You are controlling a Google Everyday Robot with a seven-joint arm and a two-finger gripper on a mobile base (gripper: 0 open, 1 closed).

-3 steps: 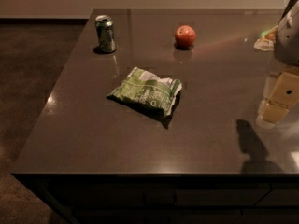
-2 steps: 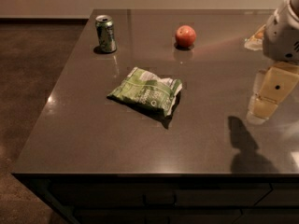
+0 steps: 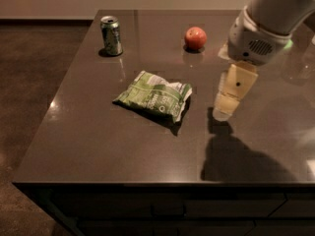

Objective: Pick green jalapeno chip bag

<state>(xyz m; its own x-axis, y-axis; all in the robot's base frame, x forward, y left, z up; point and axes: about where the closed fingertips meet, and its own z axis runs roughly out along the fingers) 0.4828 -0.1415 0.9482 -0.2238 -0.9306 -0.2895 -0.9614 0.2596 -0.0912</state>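
The green jalapeno chip bag (image 3: 155,99) lies flat on the dark table (image 3: 98,141), near its middle; it is crinkled, green with white patches and print. My gripper (image 3: 225,107) hangs from the white arm coming in from the upper right. It points down and sits to the right of the bag, above the table, apart from the bag. It holds nothing that I can see.
A small green drink can (image 3: 111,35) stands at the back left. A red apple (image 3: 195,38) sits at the back middle. The table's left edge drops to a dark floor; below its front edge are dark drawers. The arm's shadow falls on the table's right front.
My arm and gripper have moved left from the table's right edge toward the chip bag. The bag, can and apple have not moved.
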